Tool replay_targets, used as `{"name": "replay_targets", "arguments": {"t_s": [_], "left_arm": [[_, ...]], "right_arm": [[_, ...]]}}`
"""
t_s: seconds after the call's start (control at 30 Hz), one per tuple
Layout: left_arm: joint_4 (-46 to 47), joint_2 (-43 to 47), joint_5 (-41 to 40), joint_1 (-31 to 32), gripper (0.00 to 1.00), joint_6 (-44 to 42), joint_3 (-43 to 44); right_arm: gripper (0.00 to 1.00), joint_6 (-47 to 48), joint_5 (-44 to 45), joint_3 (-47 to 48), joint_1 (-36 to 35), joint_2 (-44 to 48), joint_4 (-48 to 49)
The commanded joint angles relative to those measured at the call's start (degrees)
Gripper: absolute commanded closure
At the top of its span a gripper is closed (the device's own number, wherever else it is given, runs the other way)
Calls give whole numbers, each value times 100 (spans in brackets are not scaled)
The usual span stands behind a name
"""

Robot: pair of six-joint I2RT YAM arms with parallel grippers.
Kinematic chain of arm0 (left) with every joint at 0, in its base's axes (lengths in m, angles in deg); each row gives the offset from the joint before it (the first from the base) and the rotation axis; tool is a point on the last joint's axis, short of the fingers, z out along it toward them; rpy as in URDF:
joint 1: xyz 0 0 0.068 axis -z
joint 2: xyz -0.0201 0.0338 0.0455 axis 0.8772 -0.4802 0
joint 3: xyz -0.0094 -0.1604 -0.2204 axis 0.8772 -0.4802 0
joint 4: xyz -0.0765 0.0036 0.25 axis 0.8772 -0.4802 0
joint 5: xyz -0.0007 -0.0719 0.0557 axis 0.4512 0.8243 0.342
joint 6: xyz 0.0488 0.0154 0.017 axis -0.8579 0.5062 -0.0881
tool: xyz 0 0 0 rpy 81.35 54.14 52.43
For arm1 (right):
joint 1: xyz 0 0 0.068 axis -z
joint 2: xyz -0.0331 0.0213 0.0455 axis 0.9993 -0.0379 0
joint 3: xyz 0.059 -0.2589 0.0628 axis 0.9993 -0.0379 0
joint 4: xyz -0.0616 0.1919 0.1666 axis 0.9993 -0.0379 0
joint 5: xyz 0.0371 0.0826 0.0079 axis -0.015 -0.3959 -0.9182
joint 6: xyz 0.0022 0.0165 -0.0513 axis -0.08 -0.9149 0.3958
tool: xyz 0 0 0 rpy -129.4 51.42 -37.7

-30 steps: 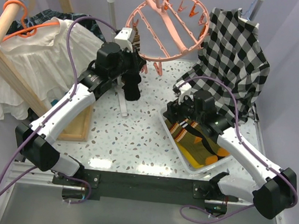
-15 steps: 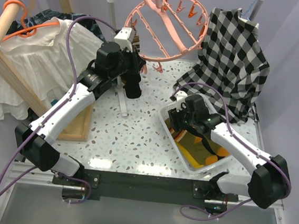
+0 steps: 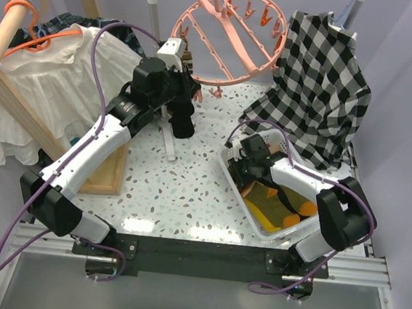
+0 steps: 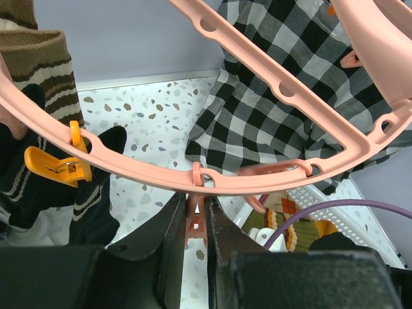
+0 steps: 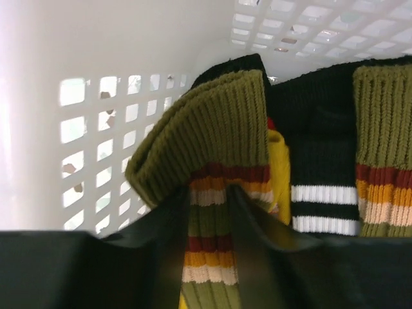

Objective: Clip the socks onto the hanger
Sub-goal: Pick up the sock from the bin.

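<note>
Showed sock-clipping partway done, judged to be at the fetching of the next sock. Held the left fingers closed on a pink clip dangling just under the rim of the hanger, up at the back of the worktop. Showed a brown sock with cream stripes already hanging at the rim's left, near a yellow clip.

Had the right fingers down inside a white basket at the worktop's right, well apart from the hanger. Was closing them around an olive sock, just below its folded cuff, at its red, orange and cream bands. Showed also a black sock with white stripes and a yellow sock beside it in the basket.

Called next, by this reading, for lifting the olive sock clear of the basket wall, carrying its cuff up to the held clip, and feeding the cuff between the clip's jaws — probably with the clip squeezed open first; open or not, could not tell.

Carried no brand, label or writing readable in any view.
</note>
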Motion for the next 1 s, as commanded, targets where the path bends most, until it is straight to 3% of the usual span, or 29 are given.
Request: {"name": "replay_targets", "arguments": {"t_s": [0.0,0.03,0.13,0.57,0.73,0.97], "left_arm": [[-77,168,-49,3,90,86,211],[-69,168,-58,12,90,78,211],[-69,186,-75,3,90,77,220],[-33,212,-40,12,90,113,167],[-7,212,4,12,90,139,202],[28,247,65,12,90,174,220]], "right_arm": [[76,79,251,105,10,-16,25],[89,88,277,96,10,63,-19],[100,123,348,140,10,536,-220],[100,62,208,272,80,2233,-424],[100,44,6,193,89,2656,112],[100,53,-1100,-202,98,3368,1579]]}}
